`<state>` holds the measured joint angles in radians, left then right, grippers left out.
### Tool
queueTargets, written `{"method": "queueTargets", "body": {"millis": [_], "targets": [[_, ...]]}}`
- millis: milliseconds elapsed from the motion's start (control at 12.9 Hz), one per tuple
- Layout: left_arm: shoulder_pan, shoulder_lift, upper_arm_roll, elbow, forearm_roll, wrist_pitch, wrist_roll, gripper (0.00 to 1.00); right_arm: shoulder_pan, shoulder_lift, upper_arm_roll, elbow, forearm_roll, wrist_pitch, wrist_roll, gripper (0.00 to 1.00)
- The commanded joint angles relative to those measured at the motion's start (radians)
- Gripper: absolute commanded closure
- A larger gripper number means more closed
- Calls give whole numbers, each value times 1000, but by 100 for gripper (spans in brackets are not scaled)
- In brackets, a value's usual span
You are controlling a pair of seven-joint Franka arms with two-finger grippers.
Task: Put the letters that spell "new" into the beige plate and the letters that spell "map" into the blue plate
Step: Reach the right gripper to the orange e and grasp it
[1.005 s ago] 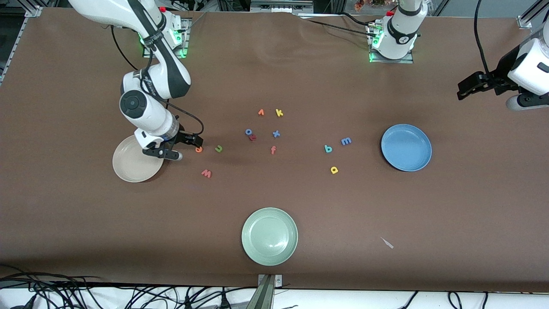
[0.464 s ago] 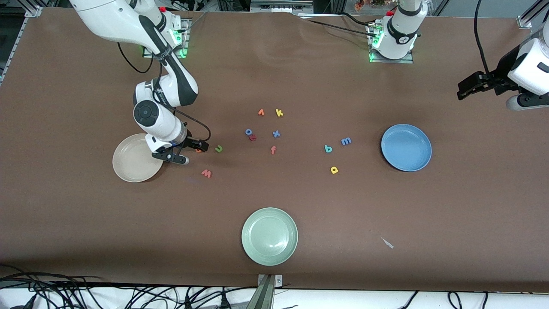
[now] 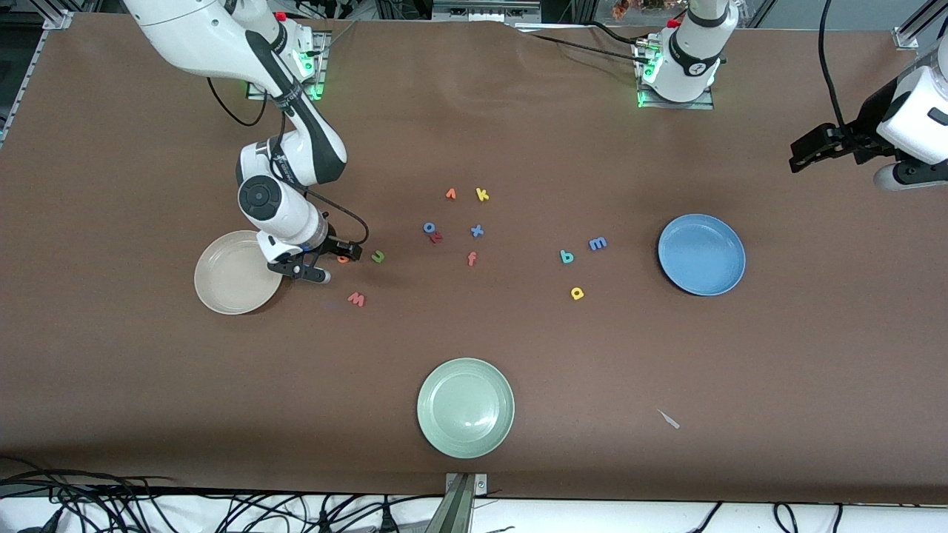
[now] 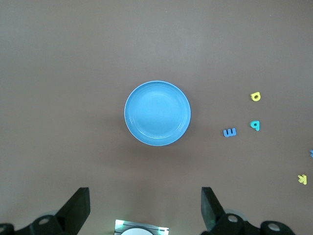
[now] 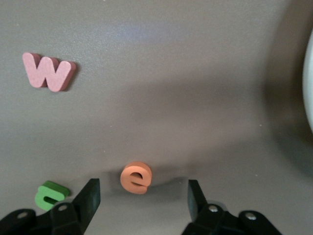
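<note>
The orange "e" (image 5: 136,177) is bracketed by the right gripper (image 5: 142,198), jaws spread and not yet gripping, just beside the beige plate (image 3: 222,285). The green "n" (image 5: 50,194) could get nudged, since it's so near. The left gripper (image 4: 144,208) is parked unclenched above the blue plate (image 4: 157,113).

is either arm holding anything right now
No. The right end effector straddles the orange "e", fingers apart from it; the left end effector is open, empty.
</note>
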<state>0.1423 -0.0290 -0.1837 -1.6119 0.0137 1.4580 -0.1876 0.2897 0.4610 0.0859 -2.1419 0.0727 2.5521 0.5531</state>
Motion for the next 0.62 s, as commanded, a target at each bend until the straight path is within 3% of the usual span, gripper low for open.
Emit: {"method": "queueTargets", "body": {"millis": [0,541], "targets": [[0,11,0,24,-12,-10,-1,0,6,19,-1,28,9,8,18,27],[-1,11,0,24,-12,-10,-3,0,8,38,-1,39,9,7,19,40]]}}
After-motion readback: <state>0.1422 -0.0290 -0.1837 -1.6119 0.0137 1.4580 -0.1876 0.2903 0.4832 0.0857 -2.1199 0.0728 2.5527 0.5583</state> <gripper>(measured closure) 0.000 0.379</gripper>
